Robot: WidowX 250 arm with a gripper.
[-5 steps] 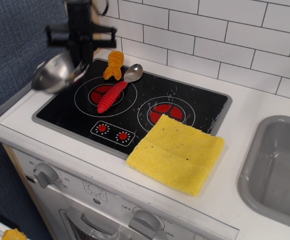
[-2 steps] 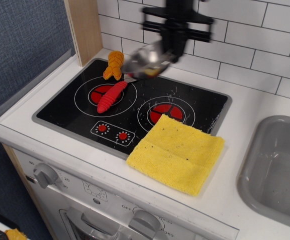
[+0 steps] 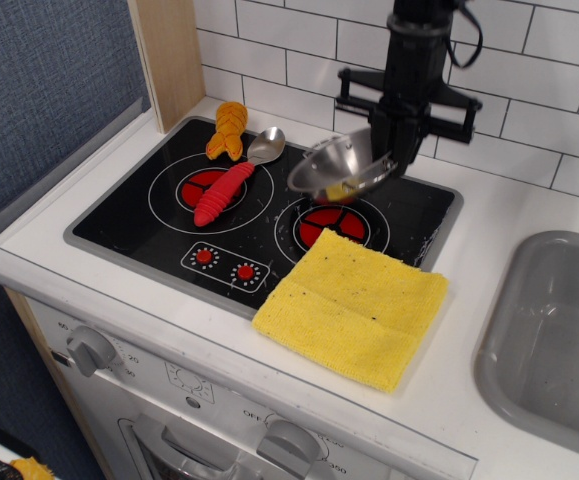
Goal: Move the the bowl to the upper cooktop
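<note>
The shiny steel bowl [image 3: 334,168] hangs tilted in the air, its open side facing left and up. My gripper [image 3: 384,152] is shut on its right rim. The bowl is just above the right burner mark [image 3: 321,228], a red segmented disc ringed in white on the black hob [image 3: 129,215], and hides that burner's far part. It does not touch the glass. A second burner mark [image 3: 191,185] lies to the left, partly under the spoon.
A red-handled silver spoon [image 3: 224,193] lies across the left burner. An orange plush item [image 3: 229,128] sits at the hob's back left. A yellow cloth [image 3: 354,305] overlaps the hob's front right corner. A grey sink [image 3: 554,340] is at the right, and a wooden post [image 3: 169,60] at the back left.
My gripper has carried the bowl from off the hob's left edge, across the back, to above the right burner.
</note>
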